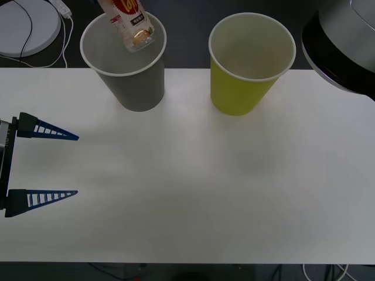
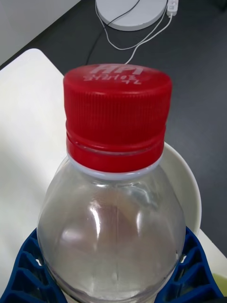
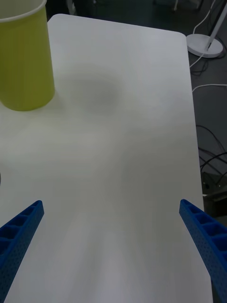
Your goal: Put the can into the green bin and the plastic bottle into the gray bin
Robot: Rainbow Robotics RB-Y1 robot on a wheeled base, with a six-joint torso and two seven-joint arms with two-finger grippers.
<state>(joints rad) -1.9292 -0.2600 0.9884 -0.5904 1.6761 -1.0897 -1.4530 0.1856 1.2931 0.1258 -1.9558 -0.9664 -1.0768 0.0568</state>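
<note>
Blue ribbed fingers of my left gripper (image 1: 76, 165) stand wide apart high over the white table (image 1: 234, 205), nearer to me than the gray bin (image 1: 132, 82). My right gripper (image 2: 113, 279) pinches the plastic bottle (image 2: 113, 213): clear body, red screw cap (image 2: 117, 123). I see its white and orange-red label (image 1: 129, 17) hanging over the gray bin's mouth. The green bin (image 1: 249, 64) stands upright just beside the gray bin.
</note>
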